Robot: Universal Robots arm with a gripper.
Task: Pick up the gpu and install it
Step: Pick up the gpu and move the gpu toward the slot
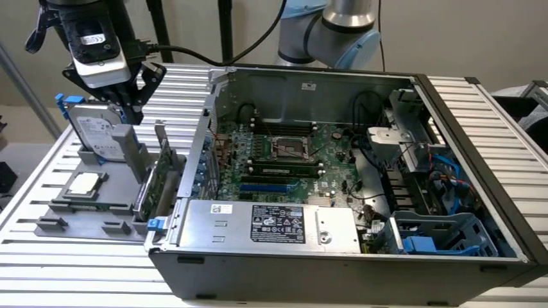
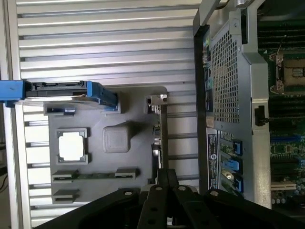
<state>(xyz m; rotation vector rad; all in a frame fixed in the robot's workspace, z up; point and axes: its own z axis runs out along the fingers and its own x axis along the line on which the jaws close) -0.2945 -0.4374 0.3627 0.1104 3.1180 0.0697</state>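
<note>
Hovering above the grey holder (image 1: 86,226), the gripper (image 1: 130,110) has its fingers (image 2: 159,195) pressed together, empty. The gpu (image 1: 156,183) stands untouched there beside the computer case (image 1: 342,264); pickup and installation remain.

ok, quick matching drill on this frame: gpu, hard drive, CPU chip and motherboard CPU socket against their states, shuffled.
Things
1. gpu
2. hard drive
3. CPU chip
4. CPU socket

States
a. lying flat in a square recess of the grey holder
b. empty, on the motherboard inside the open case
c. standing on edge in the holder, right beside the case wall
d. upright in the holder, blue side rails

Pairs: 1-c, 2-d, 3-a, 4-b
</note>
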